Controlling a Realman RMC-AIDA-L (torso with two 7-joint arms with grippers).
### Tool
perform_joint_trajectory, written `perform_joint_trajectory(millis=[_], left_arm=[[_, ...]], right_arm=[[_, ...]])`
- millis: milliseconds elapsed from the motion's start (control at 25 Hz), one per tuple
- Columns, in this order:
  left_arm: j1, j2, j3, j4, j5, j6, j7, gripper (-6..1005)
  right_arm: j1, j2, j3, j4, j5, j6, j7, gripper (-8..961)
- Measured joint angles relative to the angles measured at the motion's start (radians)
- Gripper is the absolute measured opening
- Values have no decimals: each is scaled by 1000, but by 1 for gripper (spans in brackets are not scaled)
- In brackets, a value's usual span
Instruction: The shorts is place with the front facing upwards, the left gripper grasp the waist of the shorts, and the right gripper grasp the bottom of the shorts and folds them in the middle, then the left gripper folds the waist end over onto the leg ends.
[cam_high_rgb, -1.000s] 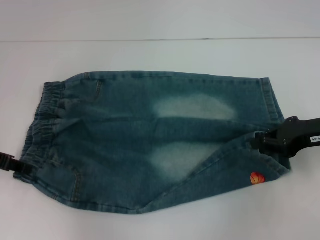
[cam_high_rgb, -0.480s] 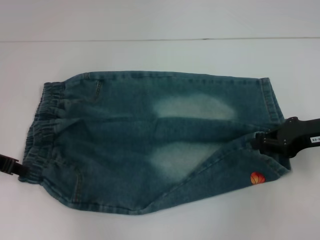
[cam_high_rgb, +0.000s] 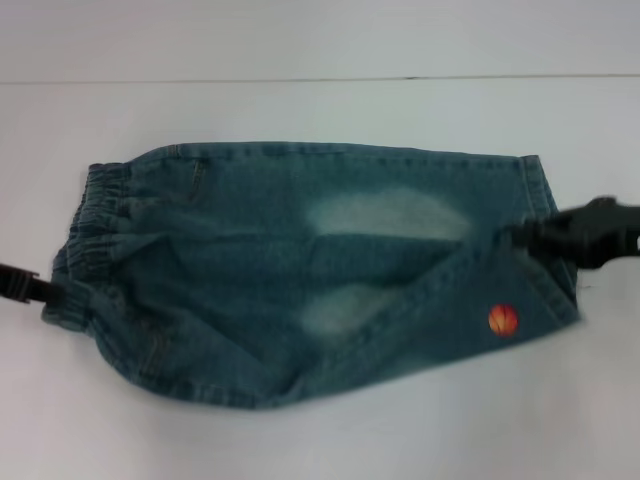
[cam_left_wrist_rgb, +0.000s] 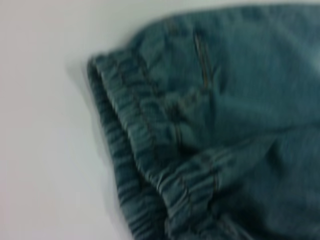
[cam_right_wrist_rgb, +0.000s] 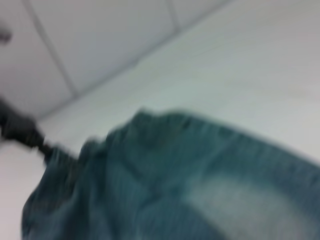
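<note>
The teal denim shorts (cam_high_rgb: 300, 270) lie across the white table, with two pale faded ovals facing up. The waist of the shorts (cam_high_rgb: 95, 225) is at the left, ruched and dark; in the left wrist view it (cam_left_wrist_rgb: 145, 150) slants down the frame. My left gripper (cam_high_rgb: 42, 290) is shut on the waist's near corner. The bottom of the shorts (cam_high_rgb: 540, 200) is at the right, where my right gripper (cam_high_rgb: 518, 238) is shut on the near leg's hem, held above the cloth. That leg's lifted flap shows an orange basketball patch (cam_high_rgb: 503, 319). The right wrist view shows the shorts (cam_right_wrist_rgb: 175, 180) and the left gripper (cam_right_wrist_rgb: 22, 131) beyond.
The white table (cam_high_rgb: 300, 440) has bare surface on all sides of the shorts. Its far edge (cam_high_rgb: 320, 79) meets a pale wall behind.
Both grippers have moved toward the far side, carrying the near waist corner and the near leg hem with them. The near half of the shorts has drawn in slightly toward the far half.
</note>
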Motion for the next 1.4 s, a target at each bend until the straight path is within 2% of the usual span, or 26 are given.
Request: perform_joint_trajectory(millis=[240,520,880,1160,1400], left_arm=[[-25,14,-84,-2,-59,-8,-4,31],[-37,22,-125,-4,-135,-88,-16,40],[-39,7,-139,-56,-210,-278,-32,51],[-43,-15,-130,-78,-226,-396,-27,60],[-47,-29,-66,-99,-244,-494,-26,68]], right_arm=[[-19,-7,98,56,74,14,-48,33],[-29,3,118,75,82,90,-85,33],[-41,28,180,83,112,163,-171,33],[-26,55,179,84,167,268,-218,33],[3,78,175,84,184,357,-257,34]])
